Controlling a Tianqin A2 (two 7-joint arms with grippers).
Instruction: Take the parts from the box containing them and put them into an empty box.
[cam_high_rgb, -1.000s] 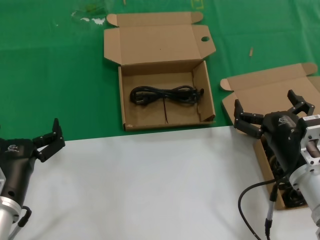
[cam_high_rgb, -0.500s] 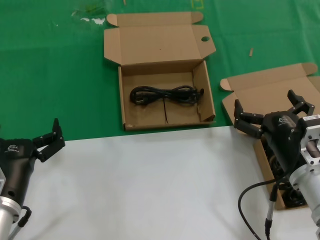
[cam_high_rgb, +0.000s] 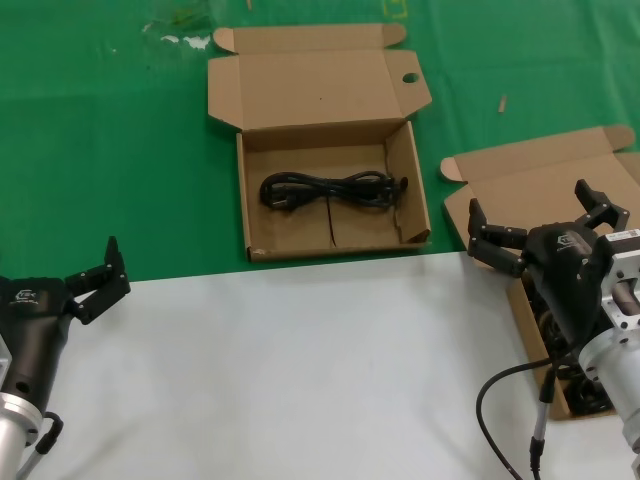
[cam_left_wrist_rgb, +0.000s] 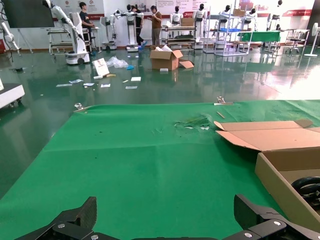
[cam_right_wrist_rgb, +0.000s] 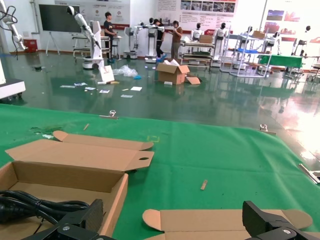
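Note:
The box with a round hole in its lid tab (cam_high_rgb: 320, 95) lies open at the centre of the green cloth, with one coiled black cable (cam_high_rgb: 330, 190) lying across it. It also shows in the right wrist view (cam_right_wrist_rgb: 65, 175) with the cable (cam_right_wrist_rgb: 30, 202). The plain-lid box (cam_high_rgb: 530, 175) lies open at the right, mostly hidden behind my right arm; dark cables (cam_high_rgb: 592, 398) show inside it. My right gripper (cam_high_rgb: 535, 215) is open and empty above this box's open lid. My left gripper (cam_high_rgb: 98, 280) is open and empty at the near left.
A white sheet (cam_high_rgb: 300, 370) covers the near half of the table and green cloth (cam_high_rgb: 100, 150) the far half. A small wooden stick (cam_high_rgb: 503, 102) and a plastic scrap (cam_high_rgb: 185, 40) lie on the cloth. My right arm's own black lead (cam_high_rgb: 495, 395) loops over the sheet.

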